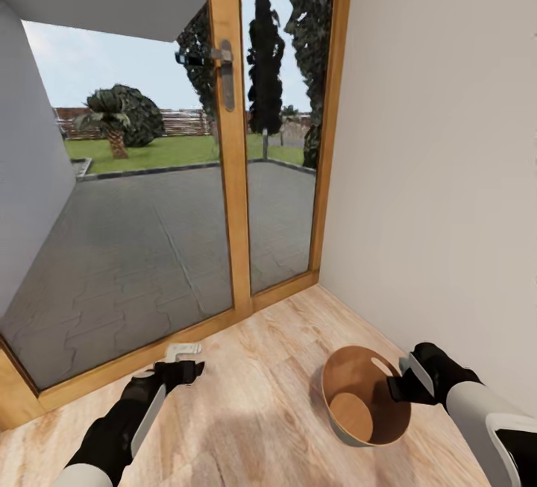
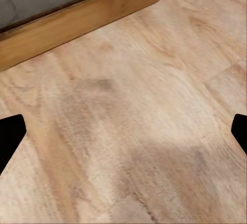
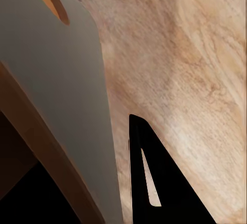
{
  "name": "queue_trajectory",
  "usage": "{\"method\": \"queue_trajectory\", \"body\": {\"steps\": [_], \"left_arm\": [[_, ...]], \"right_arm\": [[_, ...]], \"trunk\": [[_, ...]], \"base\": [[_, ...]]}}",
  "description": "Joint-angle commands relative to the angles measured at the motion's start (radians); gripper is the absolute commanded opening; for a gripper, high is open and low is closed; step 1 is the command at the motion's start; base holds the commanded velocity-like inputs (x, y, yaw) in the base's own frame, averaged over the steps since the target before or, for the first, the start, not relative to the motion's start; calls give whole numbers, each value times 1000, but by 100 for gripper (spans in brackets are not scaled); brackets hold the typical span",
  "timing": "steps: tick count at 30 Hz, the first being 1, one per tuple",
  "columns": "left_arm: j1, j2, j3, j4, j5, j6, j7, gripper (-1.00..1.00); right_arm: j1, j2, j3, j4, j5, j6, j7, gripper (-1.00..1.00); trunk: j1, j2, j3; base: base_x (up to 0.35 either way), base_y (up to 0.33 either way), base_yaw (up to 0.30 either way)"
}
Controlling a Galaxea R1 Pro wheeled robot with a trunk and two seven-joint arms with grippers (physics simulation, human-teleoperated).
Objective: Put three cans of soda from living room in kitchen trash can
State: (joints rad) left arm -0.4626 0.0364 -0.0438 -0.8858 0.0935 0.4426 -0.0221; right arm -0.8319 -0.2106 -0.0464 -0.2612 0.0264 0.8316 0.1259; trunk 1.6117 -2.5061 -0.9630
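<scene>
The tash can (image 1: 367, 397) sits by the glass door (image 1: 149, 196), its rim pinched in the right gripper (image 1: 403, 385); no soda inside it, so all remains. Left gripper (image 1: 183, 364) spread, empty.

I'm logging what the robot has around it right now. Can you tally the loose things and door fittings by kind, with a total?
Bins: 1, the round bin with its brown inside, held at the rim by the right gripper.
Soda cans: 0 visible.
Door handles: 1, the grey handle on the wood-framed glass door.
Total: 2
</scene>
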Motion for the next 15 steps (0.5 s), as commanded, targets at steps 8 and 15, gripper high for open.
{"method": "queue_trajectory", "body": {"steps": [8, 15], "left_arm": [[95, 8, 4, 22, 1, -201, 77, 100], [161, 43, 4, 27, 1, -341, 80, 100]], "right_arm": [[9, 1, -5, -1, -20, 0, 10, -100], [10, 2, -4, -1, -21, 0, 11, -100]], "trunk": [[-4, 2, 31], [-7, 4, 58]], "base": [[0, 0, 0], [0, 0, 0]]}}
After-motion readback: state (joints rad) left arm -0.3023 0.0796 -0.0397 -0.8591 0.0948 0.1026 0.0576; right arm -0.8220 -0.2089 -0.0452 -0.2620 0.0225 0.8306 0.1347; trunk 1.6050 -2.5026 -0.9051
